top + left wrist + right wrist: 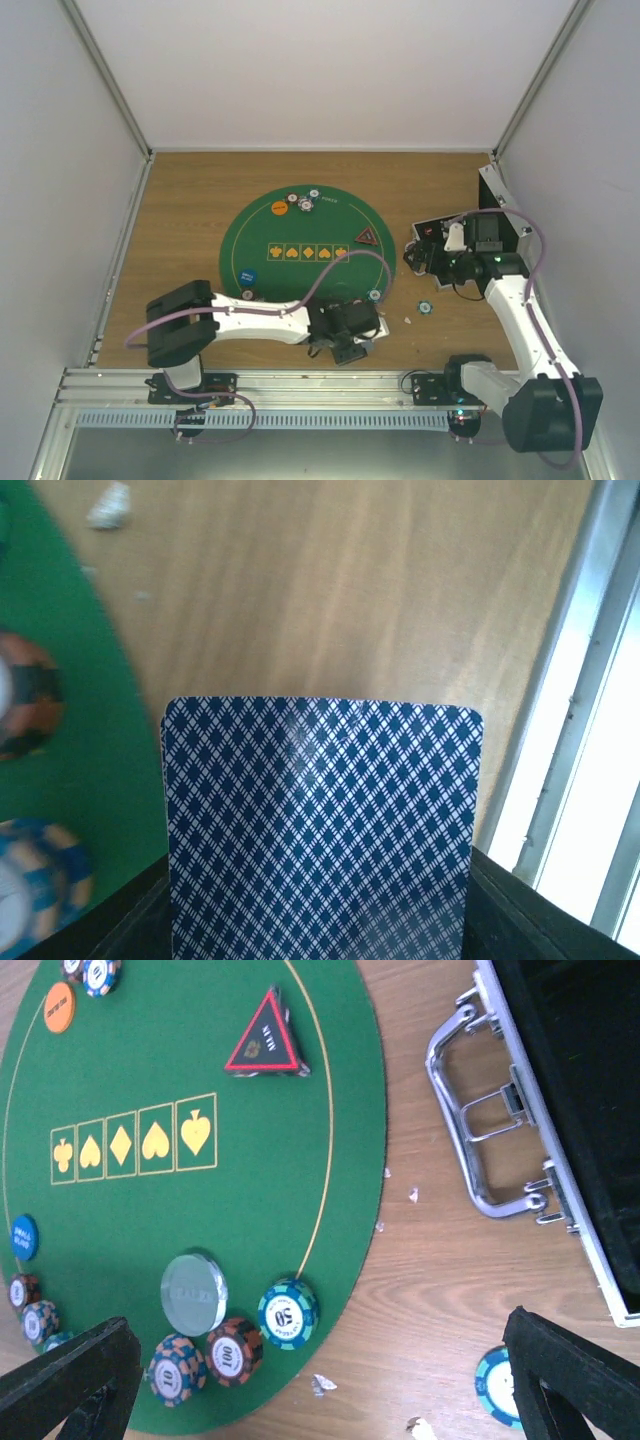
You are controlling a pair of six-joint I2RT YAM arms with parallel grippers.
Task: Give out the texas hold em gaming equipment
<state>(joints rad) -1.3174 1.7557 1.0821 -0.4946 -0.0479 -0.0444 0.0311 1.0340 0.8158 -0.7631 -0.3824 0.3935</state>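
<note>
From above, the left gripper (pixel 348 338) hung low at the near rim of the green mat (pixel 300 225). The right gripper (pixel 438 258) sat beside the metal case (pixel 492 200). A teal chip (pixel 425 307) lay alone on the wooden table (pixel 200 200), between mat and case and plainly nearer the right arm.

The lower middle of the left wrist view was filled by a playing card (pixel 320 830) with a blue lattice back. Its long axis ran straight out from the gripper, across the mat's edge and the bare wood. Dark fingers (pixel 520 915) flanked its two long sides, neither wide apart nor closed up. They already pinched it.

In the right wrist view that gripper's jaws were spread wide with nothing between them, over the mat's rim. The stray teal chip lay off the mat, just beside the finger on the case side. A short shift that way would probably bring it between the jaws.
</note>
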